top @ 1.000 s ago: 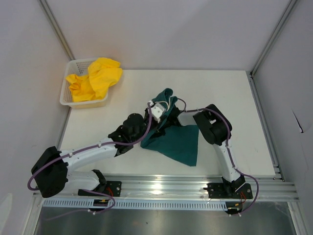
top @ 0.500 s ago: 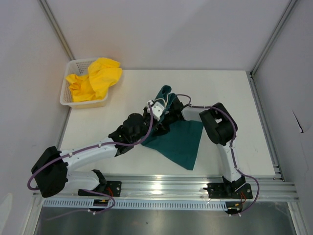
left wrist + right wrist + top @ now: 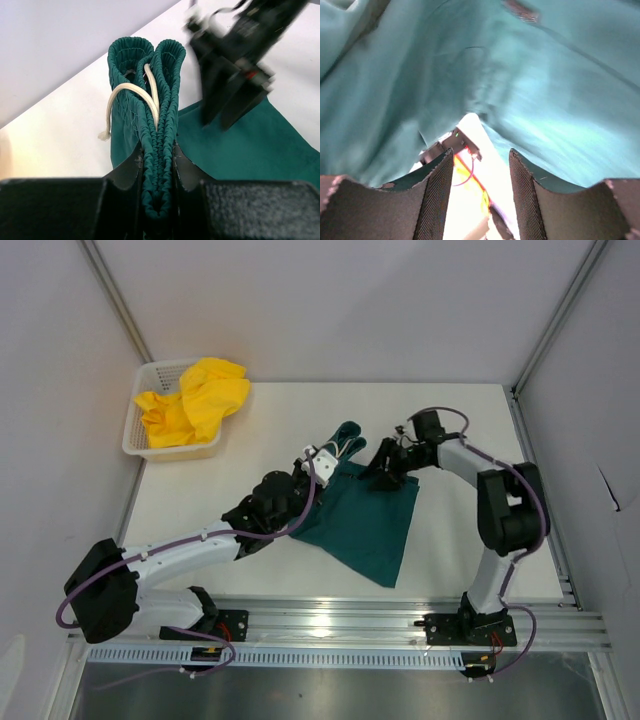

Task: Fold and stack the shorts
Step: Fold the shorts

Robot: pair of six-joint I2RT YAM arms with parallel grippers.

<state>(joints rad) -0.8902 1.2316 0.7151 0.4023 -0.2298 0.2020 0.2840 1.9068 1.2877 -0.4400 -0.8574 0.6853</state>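
Green shorts (image 3: 365, 525) spread mid-bench (image 3: 480, 430), waistband bunched, white drawstring (image 3: 131, 95) loose on top. Left pincer (image 3: 156, 165) clamped on waistband, lifting it. Right pincer (image 3: 385, 468) just beside waistband, over shorts' far edge, fingers (image 3: 434, 192) parted, holding nothing. Yellow shorts (image 3: 195, 400) heaped in basket (image 3: 140, 435), well apart from green shorts, at bench's far-left corner.

Bare table (image 3: 480, 420) lies right of the teal shorts (image 3: 365, 525); the basket (image 3: 140, 410) blocks the far-left corner.
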